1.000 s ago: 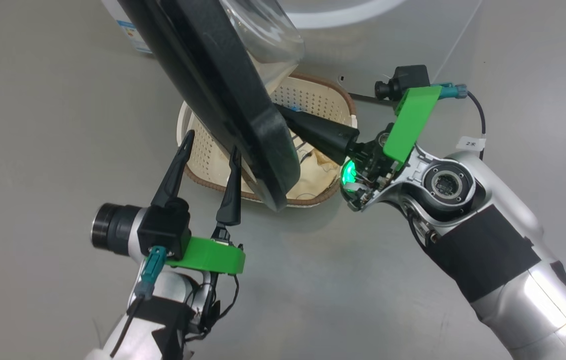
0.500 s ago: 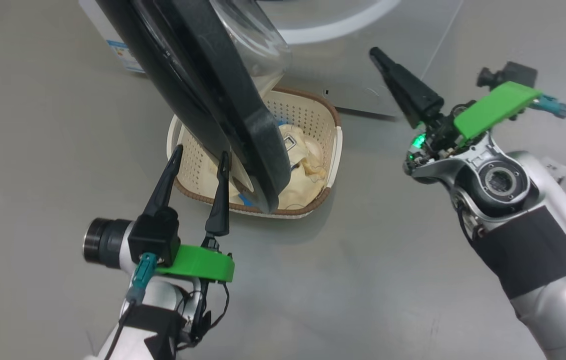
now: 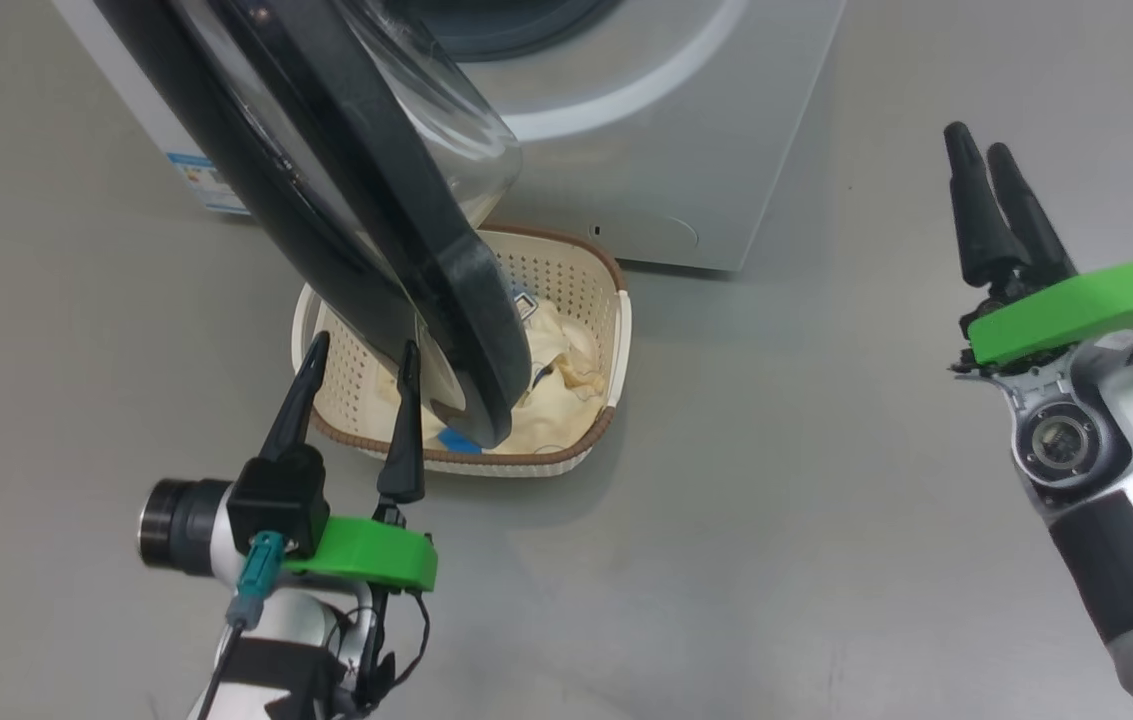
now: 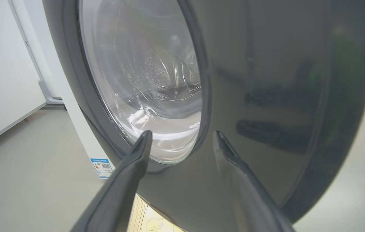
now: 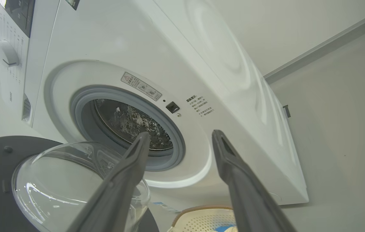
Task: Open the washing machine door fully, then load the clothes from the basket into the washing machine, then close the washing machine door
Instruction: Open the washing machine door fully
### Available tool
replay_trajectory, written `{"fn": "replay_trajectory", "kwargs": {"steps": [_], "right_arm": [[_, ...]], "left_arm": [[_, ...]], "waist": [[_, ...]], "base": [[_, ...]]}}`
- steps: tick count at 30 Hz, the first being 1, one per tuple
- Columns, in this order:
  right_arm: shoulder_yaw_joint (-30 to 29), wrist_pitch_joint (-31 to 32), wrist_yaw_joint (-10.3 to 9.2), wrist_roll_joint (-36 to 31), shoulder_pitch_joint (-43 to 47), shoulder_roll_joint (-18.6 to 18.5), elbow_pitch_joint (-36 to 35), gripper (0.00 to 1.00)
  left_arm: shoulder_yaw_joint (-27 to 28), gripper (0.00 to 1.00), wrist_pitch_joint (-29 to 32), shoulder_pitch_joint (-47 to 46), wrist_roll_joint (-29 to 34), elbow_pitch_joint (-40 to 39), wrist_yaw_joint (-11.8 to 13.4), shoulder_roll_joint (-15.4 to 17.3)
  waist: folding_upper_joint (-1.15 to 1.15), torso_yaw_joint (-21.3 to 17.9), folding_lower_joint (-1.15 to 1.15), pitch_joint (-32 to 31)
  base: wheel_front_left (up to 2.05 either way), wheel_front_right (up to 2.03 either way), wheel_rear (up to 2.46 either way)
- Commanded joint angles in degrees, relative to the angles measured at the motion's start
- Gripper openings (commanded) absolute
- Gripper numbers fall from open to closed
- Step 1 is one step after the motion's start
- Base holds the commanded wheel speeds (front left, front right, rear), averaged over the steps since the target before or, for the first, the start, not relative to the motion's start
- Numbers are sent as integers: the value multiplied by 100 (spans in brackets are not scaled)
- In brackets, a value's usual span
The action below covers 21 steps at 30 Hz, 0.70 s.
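The washing machine stands at the top of the head view, its steel drum uncovered. The washing machine door swings out over the basket on the floor. Cream clothes lie inside the basket, partly hidden by the door's rim. My left gripper is open and empty at the basket's near left edge, close behind the door. Far out to the right, my right gripper is raised, open and empty; its wrist view faces the machine, the door's glass bowl and the basket.
Grey floor stretches between the basket and my right arm. A blue energy sticker marks the machine's lower left corner. The control knob sits at the machine's top. A white wall and baseboard run behind.
My right gripper has left its place above the basket, swung away to the right and gone from shut to open, holding nothing. The head camera has shifted. The left gripper keeps its place by the basket.
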Motion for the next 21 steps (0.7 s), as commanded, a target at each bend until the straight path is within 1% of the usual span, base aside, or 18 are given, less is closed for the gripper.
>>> {"fn": "replay_trajectory", "kwargs": {"steps": [1,3,4,5,7,10,14,19,21], "right_arm": [[-83,-63,-15,-382,32,-26,-98,100],[-506,-71,-15,-1166,126,71,-76,100],[-951,-73,-15,-2061,296,195,-187,100],[-1141,-74,-15,-2495,412,275,-271,100],[-1424,-75,-15,-3311,663,434,-462,100],[-1720,-75,-15,-4305,1058,639,-774,100],[-1929,-76,-15,-5128,1577,894,-1065,100],[-1997,-76,-15,-5732,2121,1086,-1255,100],[-1970,-76,-15,-5853,2324,1154,-1299,100]], "left_arm": [[236,100,-39,-11,38,-157,-5,106],[277,100,-39,37,40,-147,-10,112],[304,100,-39,79,39,-131,-19,111],[316,100,-39,100,37,-121,-24,110],[349,100,-39,147,25,-111,-34,110],[382,100,-39,209,28,-100,-50,109],[430,100,-39,270,50,-84,-64,127],[498,100,-39,361,71,-64,-71,163],[518,100,-39,410,75,-48,-77,174]], "waist": [[0,-72,0,-72],[0,-124,0,-123],[0,-154,0,-175],[0,-168,0,-209],[0,-209,0,-262],[0,-255,0,-330],[0,-336,0,-418],[0,-453,0,-539],[0,-489,0,-607]], "base": [[0,0,0],[0,0,0],[0,0,0],[0,0,0],[0,0,0],[0,0,0],[0,0,0],[0,0,0],[0,0,0]]}}
